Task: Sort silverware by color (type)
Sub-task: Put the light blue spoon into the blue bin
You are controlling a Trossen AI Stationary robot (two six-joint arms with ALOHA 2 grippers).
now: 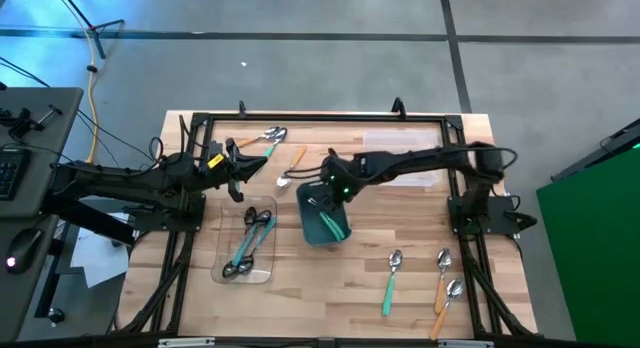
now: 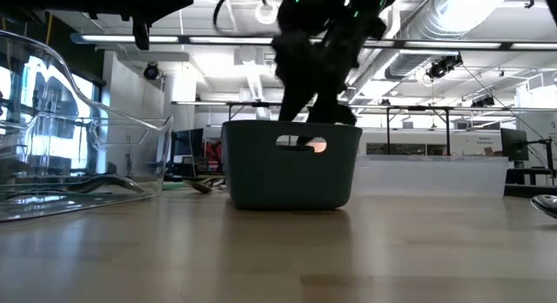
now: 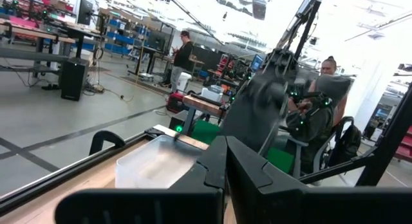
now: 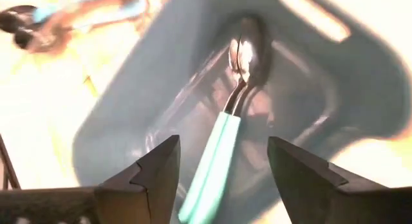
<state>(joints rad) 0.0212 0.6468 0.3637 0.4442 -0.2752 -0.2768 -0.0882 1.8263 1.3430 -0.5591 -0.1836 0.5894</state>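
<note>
Right gripper [image 4: 222,163] over teal bin [image 1: 322,213] mid-table, jaws apart, empty; teal spoons [image 4: 215,156] lying inside. Left gripper [image 1: 262,166] pressed together, idle toward far edge. Roughly halfway: spoons in clear tray [image 1: 247,246]; loose spoons [image 1: 440,283] near front right corner, more [image 1: 280,148] by far edge.

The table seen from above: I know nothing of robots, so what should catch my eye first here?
Probably the right hand, open over the teal bin at mid-table, with two teal-handled spoons lying inside the bin below it. Next, the clear tray to the bin's left, holding several spoons, and the loose spoons on the wood at the near right. The left hand waits, shut, toward the far left.
</note>
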